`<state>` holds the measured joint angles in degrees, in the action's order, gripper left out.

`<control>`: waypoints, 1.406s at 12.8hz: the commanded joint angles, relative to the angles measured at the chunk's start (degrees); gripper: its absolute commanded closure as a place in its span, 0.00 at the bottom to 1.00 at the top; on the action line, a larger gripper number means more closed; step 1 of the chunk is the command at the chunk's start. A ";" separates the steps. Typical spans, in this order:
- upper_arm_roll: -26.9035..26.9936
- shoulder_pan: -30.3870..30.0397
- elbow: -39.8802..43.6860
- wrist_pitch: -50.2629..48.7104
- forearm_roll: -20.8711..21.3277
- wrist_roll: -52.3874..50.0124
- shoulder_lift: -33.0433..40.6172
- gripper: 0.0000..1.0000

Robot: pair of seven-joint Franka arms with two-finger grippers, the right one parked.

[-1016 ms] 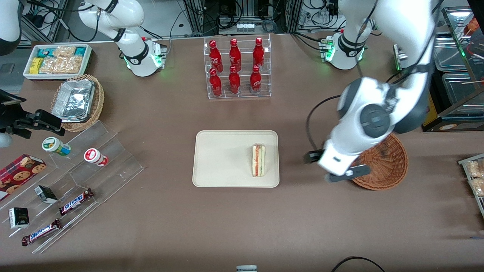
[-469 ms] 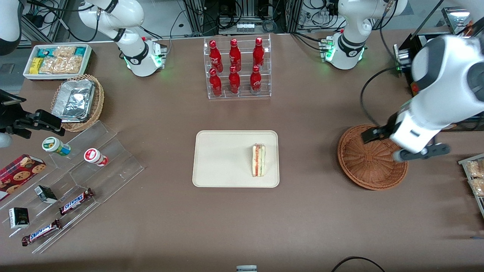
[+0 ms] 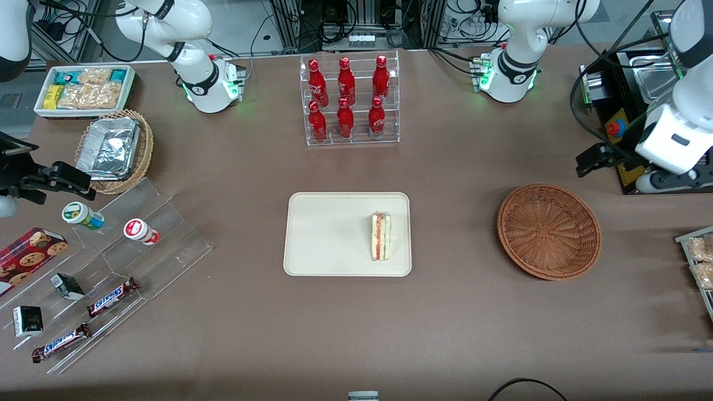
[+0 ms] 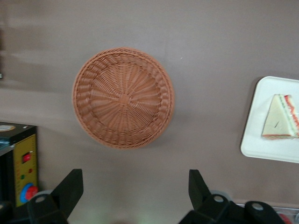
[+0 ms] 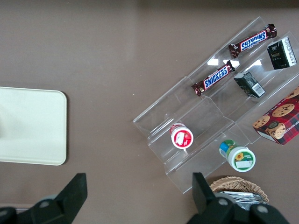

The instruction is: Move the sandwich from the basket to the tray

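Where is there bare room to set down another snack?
Most of the tray beside the sandwich, the emptied basket, and the tabletop between them. The open gripper hangs high, farther back than the basket. The candy racks are crowded.

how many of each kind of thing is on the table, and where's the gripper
red bottles: 6
snickers bars: 2
small cups: 2
baskets: 2
tray: 1
sandwich: 1, on the tray
total: 14
gripper: open, high above the table near the brown basket
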<state>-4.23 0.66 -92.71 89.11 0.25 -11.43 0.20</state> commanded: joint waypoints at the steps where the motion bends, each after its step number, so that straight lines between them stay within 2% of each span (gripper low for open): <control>1: -0.34 -0.05 -2.65 -0.95 1.07 1.23 2.17 0.00; 12: -0.34 -0.22 -2.30 -2.54 0.80 4.93 2.08 0.00; 18: -0.34 -0.13 1.38 -3.41 0.89 5.89 1.38 0.00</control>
<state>-4.40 0.72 -92.55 87.22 0.50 -6.81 1.22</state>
